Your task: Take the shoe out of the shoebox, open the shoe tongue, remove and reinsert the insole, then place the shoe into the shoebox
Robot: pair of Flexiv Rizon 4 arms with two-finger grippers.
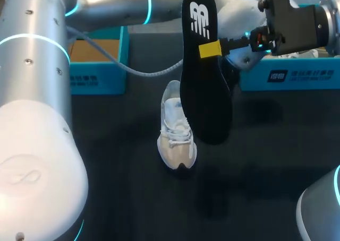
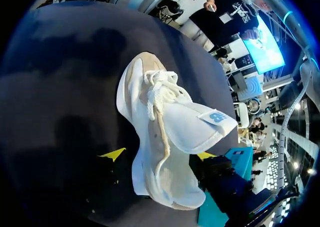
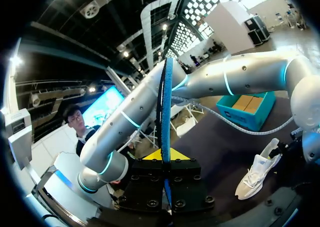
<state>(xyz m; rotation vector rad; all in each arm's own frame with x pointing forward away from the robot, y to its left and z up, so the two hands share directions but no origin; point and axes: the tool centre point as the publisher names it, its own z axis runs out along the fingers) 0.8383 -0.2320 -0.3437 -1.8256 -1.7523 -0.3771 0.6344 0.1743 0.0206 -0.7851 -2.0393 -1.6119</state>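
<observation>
Right jaws clamped on the black insole [image 1: 204,103], held high over the white shoe [image 1: 177,132] mid-bench [image 1: 117,161], probably ready for reinsertion; left jaws straddle the shoe's heel, open, not gripping it.

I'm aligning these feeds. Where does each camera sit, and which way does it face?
Head view: above and behind, looking down on the dark table; left arm, right arm and the right pincer, shut on the black foam insole, show.
Left wrist view: on the left arm, facing the white mesh shoe at the left pincer.
Right wrist view: on the right arm, looking past the right pincer and the edge-on insole toward the left arm.
Shared: all see the shoe.
</observation>
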